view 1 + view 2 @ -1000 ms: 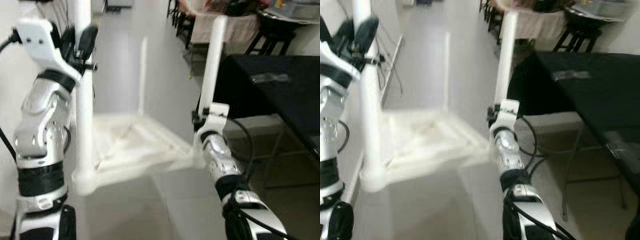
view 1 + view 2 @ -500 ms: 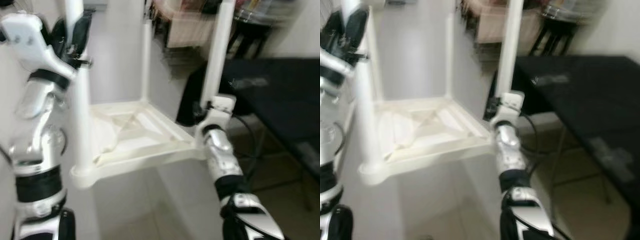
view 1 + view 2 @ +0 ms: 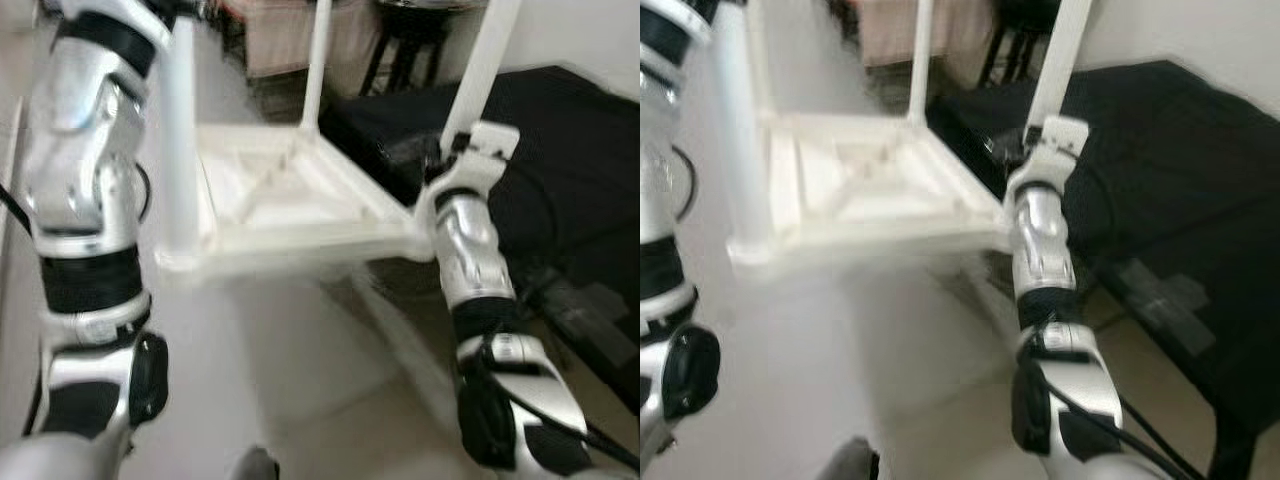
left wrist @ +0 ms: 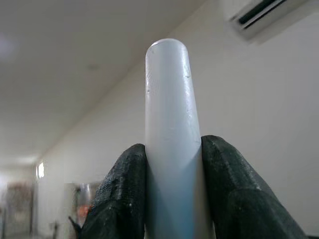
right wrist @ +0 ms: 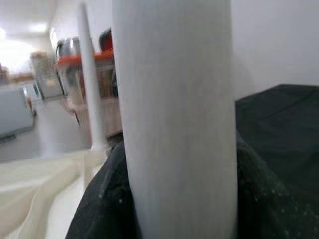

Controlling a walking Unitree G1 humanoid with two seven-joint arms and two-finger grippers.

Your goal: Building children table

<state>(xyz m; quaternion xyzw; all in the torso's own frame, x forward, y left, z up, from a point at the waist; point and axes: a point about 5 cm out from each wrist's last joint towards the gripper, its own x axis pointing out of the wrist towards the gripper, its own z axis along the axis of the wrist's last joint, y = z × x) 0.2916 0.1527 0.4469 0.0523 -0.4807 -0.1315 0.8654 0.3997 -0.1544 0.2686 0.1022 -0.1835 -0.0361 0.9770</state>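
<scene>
White table (image 3: pixel 290 200) held upside down, legs upright. Left gripper (image 4: pixel 172 194) clamped on left leg (image 4: pixel 169 129); right gripper (image 5: pixel 174 199) clamped on right leg (image 5: pixel 174 99).

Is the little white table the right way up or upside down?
Upside down. The white table has its legs pointing up and its ribbed underside showing. The left gripper and right gripper each clamp a leg.

Both eye views are bright and washed out, smeared by motion blur: the white table (image 3: pixel 290 200) and the pale floor (image 3: pixel 300 380) melt together with soft edges. The black surface (image 3: pixel 1160 200) on the right stays dark and flat. The left wrist view is sharp, its white leg (image 4: pixel 172 139) glossy; the right wrist view is soft and hazy.
</scene>
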